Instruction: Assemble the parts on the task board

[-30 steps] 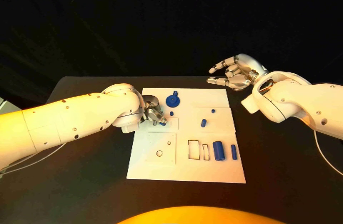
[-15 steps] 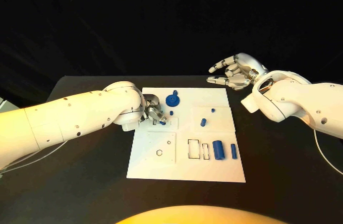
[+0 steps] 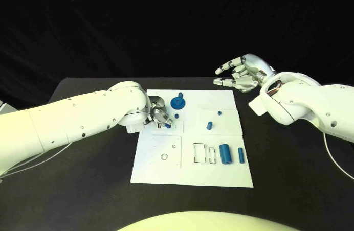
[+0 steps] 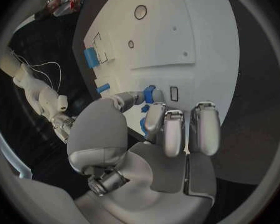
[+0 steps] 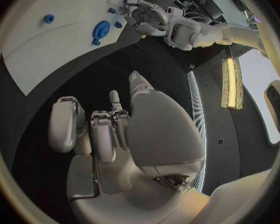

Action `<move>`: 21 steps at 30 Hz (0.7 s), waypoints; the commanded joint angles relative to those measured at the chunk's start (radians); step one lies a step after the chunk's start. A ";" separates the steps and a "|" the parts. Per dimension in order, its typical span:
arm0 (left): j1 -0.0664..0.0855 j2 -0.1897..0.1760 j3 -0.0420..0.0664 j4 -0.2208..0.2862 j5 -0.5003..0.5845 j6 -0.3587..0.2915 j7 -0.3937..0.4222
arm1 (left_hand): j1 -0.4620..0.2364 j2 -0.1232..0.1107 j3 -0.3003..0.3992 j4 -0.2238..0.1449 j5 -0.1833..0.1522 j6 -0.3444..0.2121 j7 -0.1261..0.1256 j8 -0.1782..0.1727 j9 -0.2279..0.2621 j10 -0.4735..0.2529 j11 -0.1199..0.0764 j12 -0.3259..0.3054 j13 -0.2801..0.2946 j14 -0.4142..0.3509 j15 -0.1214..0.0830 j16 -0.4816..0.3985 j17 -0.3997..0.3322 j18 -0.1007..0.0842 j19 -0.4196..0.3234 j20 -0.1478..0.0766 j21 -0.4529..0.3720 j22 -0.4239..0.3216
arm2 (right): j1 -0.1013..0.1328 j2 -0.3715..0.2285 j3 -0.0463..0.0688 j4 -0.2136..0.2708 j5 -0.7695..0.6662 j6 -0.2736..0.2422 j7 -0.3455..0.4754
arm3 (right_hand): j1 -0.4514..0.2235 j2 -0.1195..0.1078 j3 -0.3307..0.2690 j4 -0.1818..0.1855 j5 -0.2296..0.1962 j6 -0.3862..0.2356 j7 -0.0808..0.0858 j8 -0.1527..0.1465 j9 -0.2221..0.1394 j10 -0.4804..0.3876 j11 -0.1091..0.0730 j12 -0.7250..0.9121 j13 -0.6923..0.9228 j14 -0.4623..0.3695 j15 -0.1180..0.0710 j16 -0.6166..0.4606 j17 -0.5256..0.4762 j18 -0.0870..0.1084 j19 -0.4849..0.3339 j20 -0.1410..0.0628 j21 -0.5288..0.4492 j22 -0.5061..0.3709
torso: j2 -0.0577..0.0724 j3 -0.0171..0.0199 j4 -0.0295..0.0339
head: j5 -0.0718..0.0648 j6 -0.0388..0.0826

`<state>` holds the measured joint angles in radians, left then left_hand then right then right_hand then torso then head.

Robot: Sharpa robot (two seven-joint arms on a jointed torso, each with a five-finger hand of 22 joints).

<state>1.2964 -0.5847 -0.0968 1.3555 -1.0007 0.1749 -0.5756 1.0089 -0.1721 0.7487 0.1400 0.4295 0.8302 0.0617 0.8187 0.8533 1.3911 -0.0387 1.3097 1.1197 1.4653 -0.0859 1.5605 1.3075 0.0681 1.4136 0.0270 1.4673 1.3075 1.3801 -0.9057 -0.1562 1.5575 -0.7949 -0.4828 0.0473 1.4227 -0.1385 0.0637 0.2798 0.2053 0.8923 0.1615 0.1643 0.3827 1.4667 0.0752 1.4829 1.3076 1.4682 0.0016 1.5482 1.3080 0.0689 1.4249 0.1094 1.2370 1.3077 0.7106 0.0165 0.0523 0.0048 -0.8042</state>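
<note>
**Left hand setting a small part near the board's upper left**

My left hand (image 3: pixel 156 116) is over the board (image 3: pixel 221 177), at its left edge, fingers curled around a small blue part (image 4: pixel 149 92); in the left wrist view the piece sits pinched between thumb and fingertips (image 4: pixel 155 115), so I read it as gripped; a second blue bit shows just under the fingers, and I cannot tell whether it is the same part. Just beyond the hand, further up the board, stands the blue gear (image 3: pixel 178 104); a short peg (image 3: pixel 209 125) lies near the board's middle; two longer blue blocks (image 3: pixel 225 155) lie by the rectangular slots toward the board's near right. My right hand (image 3: pixel 242 73) hovers off the board's far right corner, fingers partly curled, holding nothing.

To do this step well, I judge I should lower the part straight, keep it upright over its hole, press gently, and release only once it seats; the fingers hide the hole from the head view, so I would lean on the wrist view for alignment.
</note>
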 commanded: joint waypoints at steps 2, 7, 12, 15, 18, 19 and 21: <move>-0.012 0.009 -0.008 -0.003 0.022 0.049 -0.011 | -0.019 0.002 0.059 -0.079 -0.006 0.033 -0.034 -0.012 0.001 0.002 -0.003 -0.001 -0.001 0.100 -0.006 0.001 0.244 -0.012 0.003 -0.004 0.003 0.016 | -0.001 -0.001 0.000 0.002 -0.010 0.011 0.010 | 0.007 -0.003 -0.001 -0.001 0.004 -0.008 0.002 0.005 0.002 0.014 0.004 -0.003 0.170 0.084 0.003 -0.004 0.183 0.005 -0.001 -0.002 -0.003 0.048 | 0.000 0.0000 -0.0002 | -0.001 -0.001; -0.012 0.011 -0.008 -0.007 0.023 0.053 -0.011 | -0.012 0.008 0.057 -0.080 -0.003 0.035 -0.036 -0.013 0.001 0.003 -0.005 0.000 0.001 0.100 -0.007 0.001 0.245 -0.013 0.003 -0.005 0.003 0.016 | -0.001 -0.001 0.000 0.002 -0.010 0.011 0.010 | 0.007 -0.003 -0.001 -0.001 0.004 -0.008 0.002 0.005 0.002 0.014 0.004 -0.003 0.170 0.084 0.003 -0.004 0.183 0.005 -0.001 -0.002 -0.003 0.048 | -0.001 0.0000 0.0006 | -0.003 -0.002; -0.012 0.011 -0.008 -0.009 0.023 0.060 -0.012 | -0.016 0.002 0.040 -0.076 -0.006 0.038 -0.036 -0.015 0.002 0.003 -0.005 0.000 -0.001 0.100 -0.008 0.002 0.245 -0.013 0.004 -0.006 0.003 0.017 | -0.001 -0.002 0.000 0.002 -0.010 0.011 0.010 | 0.007 -0.003 -0.001 -0.001 0.004 -0.008 0.002 0.005 0.002 0.014 0.004 -0.003 0.170 0.084 0.003 -0.004 0.183 0.005 -0.001 -0.002 -0.003 0.048 | -0.001 -0.0001 0.0011 | -0.003 -0.002; -0.012 0.011 -0.008 -0.009 0.023 0.062 -0.012 | -0.020 -0.001 0.026 -0.069 -0.007 0.041 -0.037 -0.017 0.001 0.003 -0.006 0.000 -0.001 0.100 -0.009 0.002 0.246 -0.013 0.004 -0.007 0.003 0.017 | -0.001 -0.002 0.000 0.002 -0.010 0.011 0.010 | 0.007 -0.003 -0.001 -0.001 0.004 -0.008 0.002 0.005 0.002 0.014 0.004 -0.003 0.170 0.084 0.003 -0.004 0.183 0.005 -0.001 -0.002 -0.003 0.048 | -0.001 -0.0002 0.0004 | -0.003 -0.003; -0.012 0.011 -0.008 -0.010 0.023 0.063 -0.012 | -0.030 -0.003 -0.012 -0.052 -0.011 0.048 -0.039 -0.021 0.001 0.003 -0.007 0.001 -0.001 0.101 -0.009 0.002 0.246 -0.013 0.005 -0.007 0.002 0.017 | -0.001 -0.002 0.000 0.002 -0.010 0.011 0.010 | 0.006 -0.003 -0.001 0.002 0.005 -0.010 0.002 0.006 0.002 0.013 0.004 -0.005 0.169 0.084 0.003 -0.004 0.183 0.005 -0.001 -0.002 -0.005 0.047 | -0.001 -0.0003 0.0000 | -0.003 -0.002; -0.012 0.011 -0.008 -0.010 0.023 0.062 -0.012 | -0.035 -0.005 -0.040 -0.041 -0.014 0.052 -0.040 -0.024 0.001 0.003 -0.007 0.001 -0.002 0.101 -0.010 0.002 0.246 -0.013 0.004 -0.008 0.001 0.016 | -0.001 -0.002 0.000 0.003 -0.010 0.011 0.010 | 0.006 -0.003 -0.001 0.002 0.005 -0.010 0.002 0.006 0.002 0.013 0.004 -0.005 0.169 0.084 0.003 -0.004 0.183 0.005 -0.001 -0.002 -0.005 0.047 | -0.001 -0.0002 -0.0002 | -0.003 -0.002; -0.012 0.011 -0.008 -0.011 0.023 0.061 -0.012 | -0.039 -0.003 -0.089 -0.023 -0.019 0.057 -0.040 -0.030 0.000 0.003 -0.008 0.002 -0.002 0.101 -0.011 0.002 0.246 -0.013 0.005 -0.009 0.001 0.017 | -0.001 -0.003 0.000 0.003 -0.010 0.011 0.010 | 0.006 -0.003 -0.001 0.002 0.005 -0.010 0.002 0.006 0.002 0.013 0.004 -0.005 0.169 0.084 0.003 -0.004 0.183 0.005 -0.001 -0.002 -0.005 0.047 | -0.001 -0.0002 -0.0002 | -0.003 -0.001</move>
<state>1.2958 -0.5782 -0.0976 1.3407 -0.9958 0.1864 -0.5792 0.9772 -0.1805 0.6687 0.1129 0.4144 0.8858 0.0174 0.7973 0.8574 1.3947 -0.0424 1.3097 1.1186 1.4686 -0.0894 1.5604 1.3074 0.0680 1.4171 0.0234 1.4669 1.3074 1.3801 -0.9080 -0.1562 1.5585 -0.7954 -0.4828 0.0475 1.4227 -0.1385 0.0637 0.2798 0.2053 0.8890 0.1647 0.1643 0.3827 1.4667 0.0752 1.4829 1.3075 1.4682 0.0016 1.5482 1.3077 0.0689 1.4249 0.1094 1.2370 1.3075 0.7096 0.0165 0.0526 0.0018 -0.8066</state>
